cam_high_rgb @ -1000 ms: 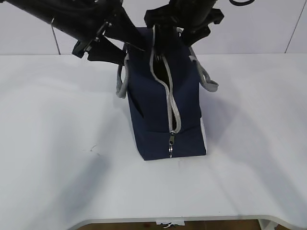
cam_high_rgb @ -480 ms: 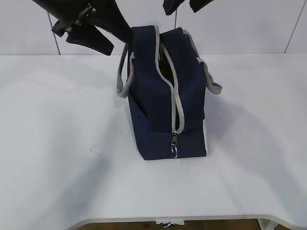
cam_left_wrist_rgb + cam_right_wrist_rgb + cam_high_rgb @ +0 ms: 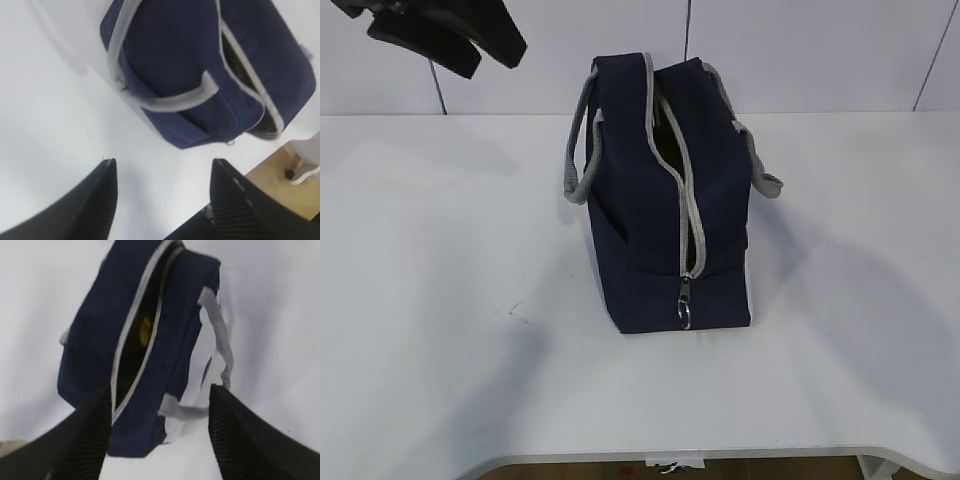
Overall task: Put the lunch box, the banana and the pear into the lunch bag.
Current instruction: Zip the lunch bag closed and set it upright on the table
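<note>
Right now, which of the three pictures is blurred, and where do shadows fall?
Right wrist view: soft and smeared, the navy blue fabric lunch bag has fuzzy edges. Left wrist view: bag fairly sharp, the dark gripper fingers blurred. Exterior view: sharp, with soft grey shadows on the white table beside the bag.

The lunch bag (image 3: pixel 660 210) stands mid-table (image 3: pixel 440 300), zipper pull (image 3: pixel 685 300) at its near end. Left gripper (image 3: pixel 470 45) hangs up behind, to its left.

No text, label, brand or number can be read on the lunch bag (image 3: pixel 660 200) or elsewhere.
</note>
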Action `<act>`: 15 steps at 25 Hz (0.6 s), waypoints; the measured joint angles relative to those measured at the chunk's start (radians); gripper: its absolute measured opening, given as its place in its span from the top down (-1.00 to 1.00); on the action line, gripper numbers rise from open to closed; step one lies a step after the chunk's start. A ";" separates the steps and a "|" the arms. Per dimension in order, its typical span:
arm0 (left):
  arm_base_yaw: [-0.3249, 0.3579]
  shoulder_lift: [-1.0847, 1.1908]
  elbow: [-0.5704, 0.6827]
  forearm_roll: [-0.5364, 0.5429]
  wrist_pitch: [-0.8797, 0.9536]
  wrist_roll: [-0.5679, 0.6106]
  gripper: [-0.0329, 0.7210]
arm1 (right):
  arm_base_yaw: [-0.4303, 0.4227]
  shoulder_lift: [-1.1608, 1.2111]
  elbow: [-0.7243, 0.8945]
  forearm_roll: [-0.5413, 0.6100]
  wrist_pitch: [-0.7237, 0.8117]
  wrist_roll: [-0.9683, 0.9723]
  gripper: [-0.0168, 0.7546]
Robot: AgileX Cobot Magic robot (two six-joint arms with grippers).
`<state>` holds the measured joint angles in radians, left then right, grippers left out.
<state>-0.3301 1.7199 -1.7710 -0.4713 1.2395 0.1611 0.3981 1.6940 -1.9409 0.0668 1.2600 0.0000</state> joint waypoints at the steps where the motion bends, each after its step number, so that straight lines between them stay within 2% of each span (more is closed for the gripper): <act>1: 0.000 -0.013 0.006 0.008 0.000 0.000 -0.26 | 0.000 -0.025 0.058 0.000 -0.002 0.000 -0.28; 6: 0.000 -0.098 0.095 0.065 0.002 -0.019 -0.26 | 0.000 -0.216 0.361 -0.003 -0.199 0.000 -0.28; 11: 0.000 -0.202 0.244 0.197 0.002 -0.059 -0.26 | 0.000 -0.413 0.682 -0.003 -0.473 0.000 -0.27; 15: 0.000 -0.268 0.340 0.256 0.004 -0.067 -0.24 | 0.000 -0.521 0.875 -0.003 -0.639 0.000 -0.27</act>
<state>-0.3301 1.4522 -1.4315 -0.2156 1.2435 0.0941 0.3981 1.1730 -1.0658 0.0635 0.6209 0.0000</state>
